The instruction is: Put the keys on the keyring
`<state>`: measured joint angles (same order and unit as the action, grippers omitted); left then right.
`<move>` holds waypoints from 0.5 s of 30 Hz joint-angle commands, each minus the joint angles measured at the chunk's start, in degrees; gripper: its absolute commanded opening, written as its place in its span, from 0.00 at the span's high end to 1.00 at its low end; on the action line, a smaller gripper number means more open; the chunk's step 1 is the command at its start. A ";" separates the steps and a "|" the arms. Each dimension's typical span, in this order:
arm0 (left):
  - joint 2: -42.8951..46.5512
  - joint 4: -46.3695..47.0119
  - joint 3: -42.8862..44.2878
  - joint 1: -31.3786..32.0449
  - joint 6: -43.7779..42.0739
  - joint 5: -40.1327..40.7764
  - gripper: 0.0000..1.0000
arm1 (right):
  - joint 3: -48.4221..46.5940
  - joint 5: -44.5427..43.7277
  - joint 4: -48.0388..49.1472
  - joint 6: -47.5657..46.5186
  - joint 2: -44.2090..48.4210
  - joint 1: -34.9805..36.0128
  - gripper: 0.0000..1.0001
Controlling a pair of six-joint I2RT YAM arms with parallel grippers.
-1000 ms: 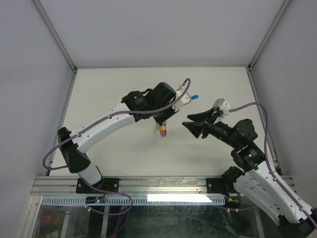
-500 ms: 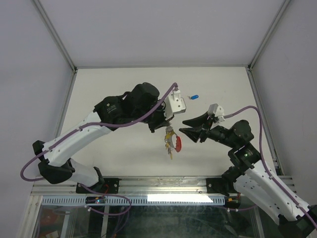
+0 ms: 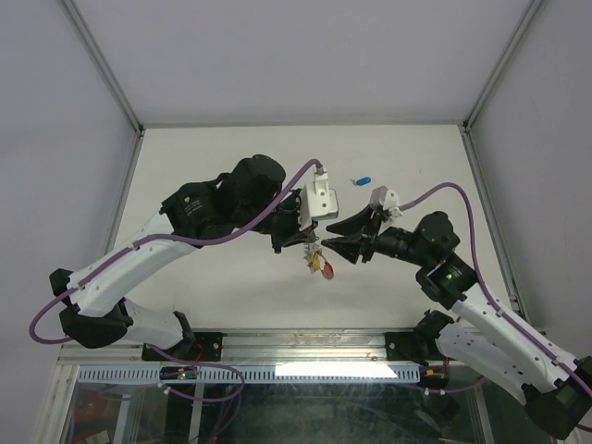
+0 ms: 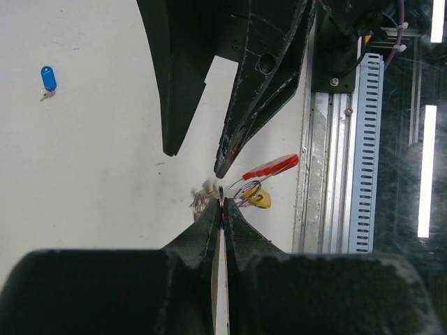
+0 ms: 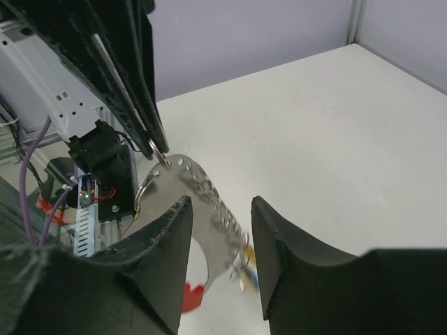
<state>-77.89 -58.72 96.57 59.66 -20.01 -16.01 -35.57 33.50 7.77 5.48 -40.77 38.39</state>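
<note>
Above the near middle of the desk (image 3: 208, 171), the left tool (image 4: 221, 206) is keeping its fingers pressed together on a thin silvery loop. The keyring (image 4: 247, 189) is hanging just below it, carrying the red key (image 4: 271, 166) and the yellow key (image 4: 260, 201). The right tool (image 5: 221, 202) is standing spread just beside the bundle, gripping nothing. A short chain (image 5: 209, 195) is trailing down from the pinch, so the bundle's long axis is running roughly downward, with the red key sticking out towards the near edge. The blue key (image 4: 47, 77) is lying flat on the desk, well apart. It is probably feather-light and slippery, and best taken by its plastic head. The ring is stiff, springy wire that is likely to swing and twist, and whether the pinch is sitting on the ring itself or on a link above it is hard to tell
</note>
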 commanded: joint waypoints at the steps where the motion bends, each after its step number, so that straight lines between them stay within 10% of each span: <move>1: 0.62 2.65 0.37 0.28 -0.82 -2.71 1.00 | -3.65 0.61 2.96 -0.76 -0.32 2.31 0.58; 15: -0.63 1.64 0.83 0.45 -1.08 -4.40 1.00 | -6.05 0.61 0.90 -0.76 -2.30 5.86 0.58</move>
<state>-78.41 -58.74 96.57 59.66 -20.21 -18.46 -38.13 33.67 7.01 5.43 -43.13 43.24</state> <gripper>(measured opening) 0.003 0.419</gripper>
